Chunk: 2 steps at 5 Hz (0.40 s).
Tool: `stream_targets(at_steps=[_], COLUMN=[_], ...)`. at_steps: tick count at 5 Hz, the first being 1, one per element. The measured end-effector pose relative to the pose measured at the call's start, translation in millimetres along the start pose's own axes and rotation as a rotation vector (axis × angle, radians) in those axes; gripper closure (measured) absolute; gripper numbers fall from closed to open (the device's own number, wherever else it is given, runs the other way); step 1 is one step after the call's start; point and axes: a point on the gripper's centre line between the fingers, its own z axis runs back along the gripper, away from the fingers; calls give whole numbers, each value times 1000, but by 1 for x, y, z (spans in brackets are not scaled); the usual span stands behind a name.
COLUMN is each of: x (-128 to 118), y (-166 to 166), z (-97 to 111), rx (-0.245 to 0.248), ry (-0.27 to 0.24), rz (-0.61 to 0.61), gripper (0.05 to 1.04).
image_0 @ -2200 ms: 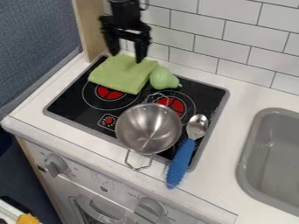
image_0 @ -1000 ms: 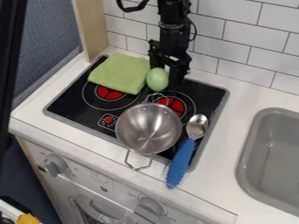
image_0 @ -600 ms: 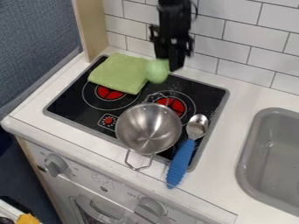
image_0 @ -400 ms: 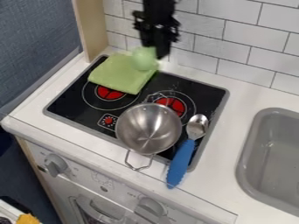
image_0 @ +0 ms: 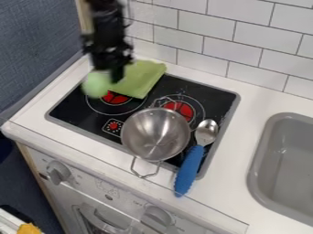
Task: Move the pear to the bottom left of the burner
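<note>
"What's the biggest thing there?"

"The white tabletop (image_0: pixel 263 91). Next, the black cooktop (image_0: pixel 70 109) set in it, and the grey sink (image_0: pixel 260 155) off to the right."

"And after those?"

"The black arm (image_0: pixel 107 18), coming in from the top edge at the upper left. Then the metal pot (image_0: pixel 156 135), on the front of the cooktop, one looped handle towards the front edge. The green cloth (image_0: pixel 143 77) is at the back, partly hidden by the arm. The spoon (image_0: pixel 191 167) lies right of the pot, its blue handle reaching onto the tabletop."

"What about the pincer (image_0: pixel 105 72)?"

"Blurred, but closed on the pear (image_0: pixel 96 85). That's at the cooktop's left rear, left of the cloth. I can't tell how high it is."

"Anything smaller?"

"The round red dial (image_0: pixel 114 126), left of the pot."
</note>
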Motion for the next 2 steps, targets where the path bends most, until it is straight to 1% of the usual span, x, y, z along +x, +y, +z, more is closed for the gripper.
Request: stream_targets(at_steps=[1, 2], x=[-27, -27], y=[15, 20], z=[-21, -20], rx=[-5, 13], ry=[26, 17], rz=[55, 80], gripper=[663, 663])
